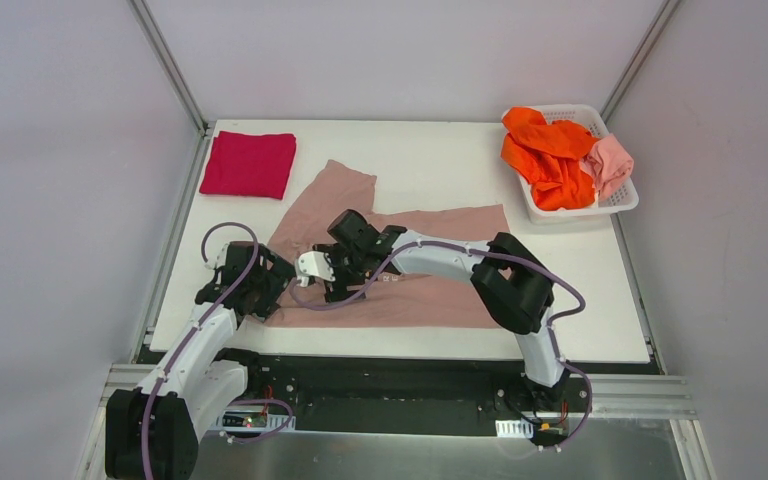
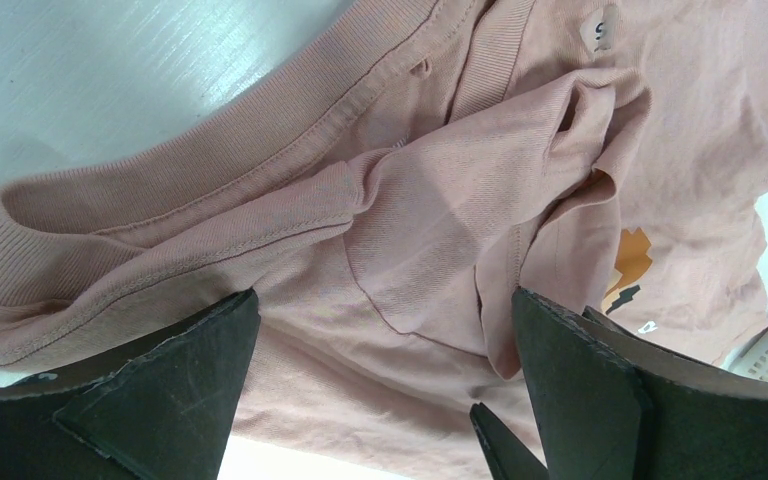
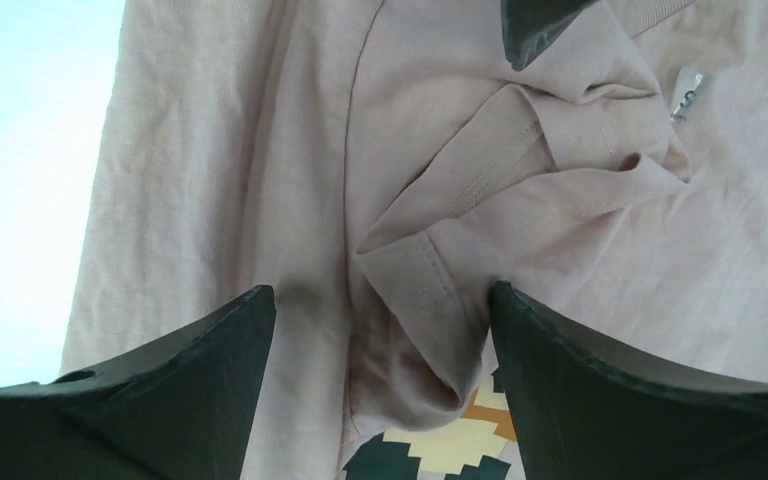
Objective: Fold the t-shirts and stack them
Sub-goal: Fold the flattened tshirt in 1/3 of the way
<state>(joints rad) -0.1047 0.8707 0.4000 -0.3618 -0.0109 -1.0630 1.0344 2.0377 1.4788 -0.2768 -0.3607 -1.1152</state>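
A dusty-pink t-shirt (image 1: 430,265) lies spread on the white table, its pixel print (image 3: 440,440) showing in the right wrist view. Both grippers hang low over its left part, close together. My left gripper (image 1: 276,284) is open wide above the ribbed collar (image 2: 210,150) and rumpled cloth (image 2: 430,230), with nothing pinched. My right gripper (image 3: 382,385) is open, and a bunched sleeve hem (image 3: 430,300) lies between its fingers, brushing the right one. A crimson t-shirt (image 1: 248,163) lies folded at the back left. Orange (image 1: 550,160) and salmon-pink (image 1: 612,162) t-shirts are heaped in the basket.
The white lattice basket (image 1: 620,205) stands at the table's back right corner. Grey walls and metal frame posts (image 1: 170,65) close in the table on three sides. A dark fingertip (image 3: 540,25) of the other gripper shows at the top of the right wrist view.
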